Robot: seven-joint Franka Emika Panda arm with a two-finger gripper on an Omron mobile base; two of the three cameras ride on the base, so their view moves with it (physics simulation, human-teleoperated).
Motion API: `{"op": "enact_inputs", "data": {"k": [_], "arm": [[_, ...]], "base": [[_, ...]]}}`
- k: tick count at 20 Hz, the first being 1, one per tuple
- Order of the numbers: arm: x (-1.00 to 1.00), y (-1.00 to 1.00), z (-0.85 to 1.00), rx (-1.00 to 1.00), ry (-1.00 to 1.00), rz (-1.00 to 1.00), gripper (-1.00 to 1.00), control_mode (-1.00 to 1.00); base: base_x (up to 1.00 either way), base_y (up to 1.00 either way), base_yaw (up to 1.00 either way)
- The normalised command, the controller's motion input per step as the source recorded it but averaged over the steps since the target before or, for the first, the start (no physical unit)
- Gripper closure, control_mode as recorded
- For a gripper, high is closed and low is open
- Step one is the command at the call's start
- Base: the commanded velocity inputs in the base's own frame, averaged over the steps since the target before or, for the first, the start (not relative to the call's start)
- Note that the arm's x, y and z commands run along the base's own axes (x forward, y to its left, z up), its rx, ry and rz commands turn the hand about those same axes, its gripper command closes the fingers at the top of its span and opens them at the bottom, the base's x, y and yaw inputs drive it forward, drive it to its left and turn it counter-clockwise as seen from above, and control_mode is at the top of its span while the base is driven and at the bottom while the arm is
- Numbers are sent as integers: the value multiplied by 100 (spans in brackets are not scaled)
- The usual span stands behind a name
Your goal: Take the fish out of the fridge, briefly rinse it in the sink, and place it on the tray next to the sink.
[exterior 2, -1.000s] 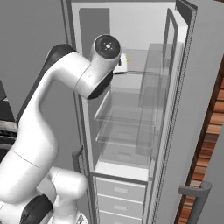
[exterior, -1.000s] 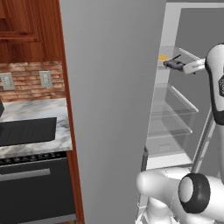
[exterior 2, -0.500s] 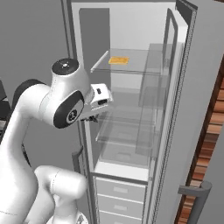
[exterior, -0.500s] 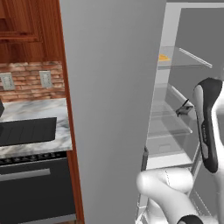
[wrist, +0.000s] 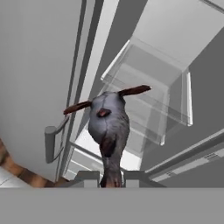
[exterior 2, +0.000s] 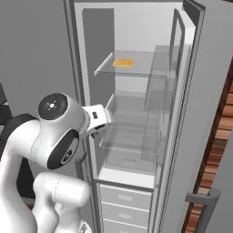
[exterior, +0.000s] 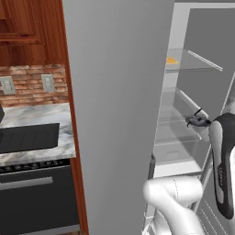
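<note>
**Fish gripped in front of the open fridge**

While hanging just outside the shelves, clamped nearly shut on the fish (wrist: 108, 127) by its tail end: gripper (wrist: 110, 177), with the slender grey body sticking straight out past the fingertips. Mottled, rounded, pale bluish-grey skin; two thin reddish-brown fins spread sideways. Seen from the left base as a small dark shape (exterior: 197, 121) in the gripper (exterior: 202, 121), level with the middle shelves, apparently clear of the glass, though too small there for certainty. Fridge (exterior 2: 141, 109) open, pale inside, with clear flat shelves and see-through door bins; orange item (exterior 2: 123, 63) on the top shelf. Flat black tray (exterior: 28, 137) on the marbled counter (exterior: 36, 153), well apart to the left.
</note>
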Motion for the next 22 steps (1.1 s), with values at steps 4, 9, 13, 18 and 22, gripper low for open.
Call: {"op": "enact_inputs", "data": {"k": [4,9,13,18,22], "arm": [[-72,0,-32,5,0,0,100,100],[0,0,0,0,0,0,100,100],[0,0,0,0,0,0,100,100],[0,0,0,0,0,0,100,100],[0,0,0,0,0,0,100,100]], "base": [[-25,0,0],[-100,34,1],[-100,92,2],[-55,100,0],[-11,100,0]]}}
